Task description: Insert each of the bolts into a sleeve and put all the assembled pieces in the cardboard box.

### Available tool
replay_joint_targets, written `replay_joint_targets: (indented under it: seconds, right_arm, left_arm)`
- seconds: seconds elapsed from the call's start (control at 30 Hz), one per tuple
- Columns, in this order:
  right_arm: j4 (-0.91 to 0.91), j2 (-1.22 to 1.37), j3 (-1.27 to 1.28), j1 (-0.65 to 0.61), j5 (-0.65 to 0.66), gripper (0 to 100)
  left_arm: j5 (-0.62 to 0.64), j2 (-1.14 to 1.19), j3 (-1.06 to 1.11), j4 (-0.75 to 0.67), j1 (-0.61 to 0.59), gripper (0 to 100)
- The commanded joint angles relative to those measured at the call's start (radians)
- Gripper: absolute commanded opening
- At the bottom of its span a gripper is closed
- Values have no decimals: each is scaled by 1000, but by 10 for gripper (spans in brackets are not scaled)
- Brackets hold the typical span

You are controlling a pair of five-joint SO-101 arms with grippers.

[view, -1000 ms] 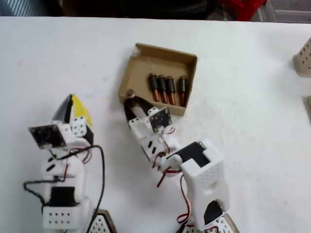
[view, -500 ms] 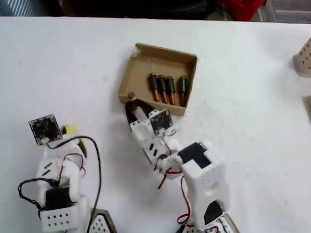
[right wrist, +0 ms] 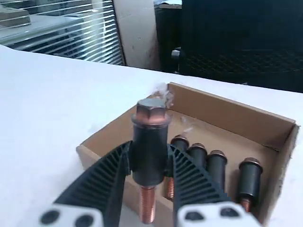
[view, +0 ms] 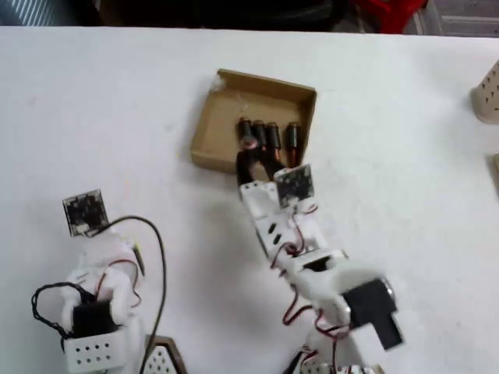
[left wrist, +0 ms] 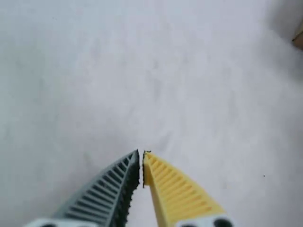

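Right gripper [right wrist: 149, 158]: clenched on the held piece [right wrist: 150, 137], black fingers pinching the dark sleeve at mid-height; probably gripped on the sleeve rather than the thread so that bolt and sleeve travel as one.
Held piece: upright, hex head on top, copper thread hanging out below between the fingers; in the high view poised about over the near wall of the box [view: 204, 134], close to the row's left end.
Box: open-topped cardboard, lying on the table [view: 405, 202] ahead of the right arm.
Row of finished pieces [view: 273, 134]: four, lying side by side on the right half of the box floor, heads toward the far wall; left half of the floor bare, so room left for another.
Left gripper [left wrist: 141, 160]: closed on nothing, grey and yellow fingers meeting at the tips above bare table; well apart from the box, seemingly parked out of the right arm's way.
Step in hand: judged to be delivery of a fifth piece, release not yet made.
Next move: a little farther over the floor, then down and let go.
Risk: thread catching the near wall, or the piece landing on the row and rolling.
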Motion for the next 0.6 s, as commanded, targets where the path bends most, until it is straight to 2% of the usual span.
replay_joint_targets:
  seconds: [0.0, 0.07, 0.27, 0.33, 0.43, 0.57]
  right_arm:
    - [196, -171, -29, 39, -3, 16]
    - [337, -222, -83, 58, -3, 16]
    - [885, -248, -410, 93, -3, 17]
    - [1018, -219, -526, 97, -3, 17]
    - [1135, -153, -675, 101, -3, 17]
    - [1208, -25, -855, 102, -3, 17]
  left_arm:
    - [-127, -12, -2, 21, -15, 50]
    - [-172, -12, -2, 23, -15, 50]
    - [-180, -12, -2, 28, -38, 49]
    - [-180, -12, -2, 34, -36, 49]
    - [-180, -16, -3, 87, -36, 49]
    - [-181, -16, -3, 91, -36, 49]
